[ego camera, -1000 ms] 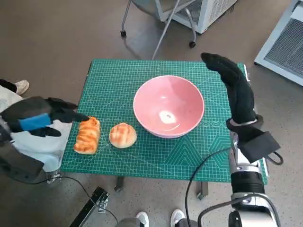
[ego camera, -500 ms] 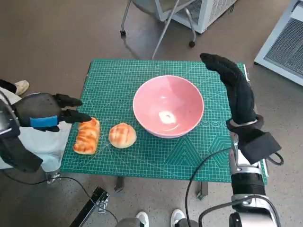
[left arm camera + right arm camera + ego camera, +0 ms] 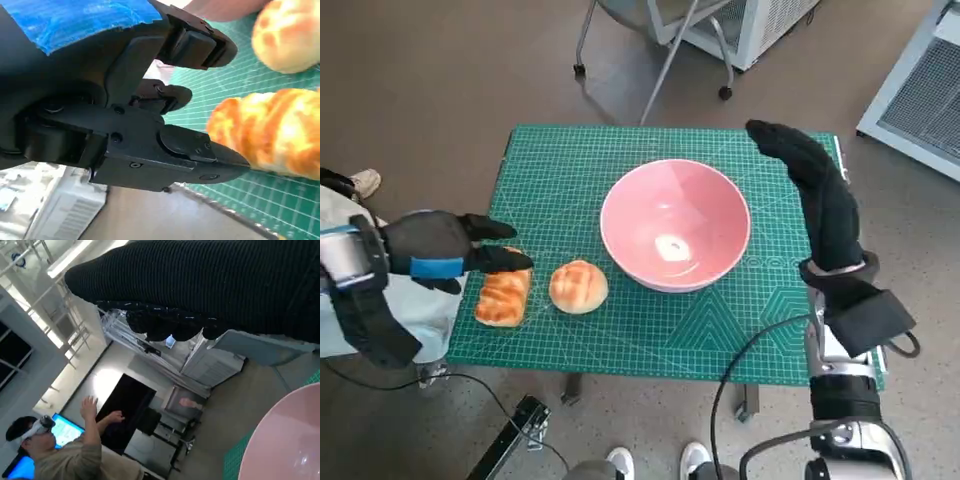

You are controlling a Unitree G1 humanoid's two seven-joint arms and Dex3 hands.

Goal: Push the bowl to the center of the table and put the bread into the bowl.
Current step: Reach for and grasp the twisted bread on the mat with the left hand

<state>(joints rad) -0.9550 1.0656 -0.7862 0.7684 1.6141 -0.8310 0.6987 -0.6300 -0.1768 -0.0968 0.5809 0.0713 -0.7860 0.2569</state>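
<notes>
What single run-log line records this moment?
left hand: open, fingers at long bread | right hand: open beside bowl | round bread: on mat

The setting is a robotics laboratory or test room. A small table is covered by a green gridded cutting mat (image 3: pixel 650 300), standing on a grey speckled floor (image 3: pixel 440 80). A wheeled metal frame on castors (image 3: pixel 650 70) and white ventilated equipment cabinets (image 3: pixel 920 90) stand beyond the table, and cables (image 3: pixel 470 385) trail across the floor. The right wrist view shows a person (image 3: pixel 65 450) wearing a headset with hands raised, lit monitors, and metal racking (image 3: pixel 145 340) under ceiling strip lights
</notes>
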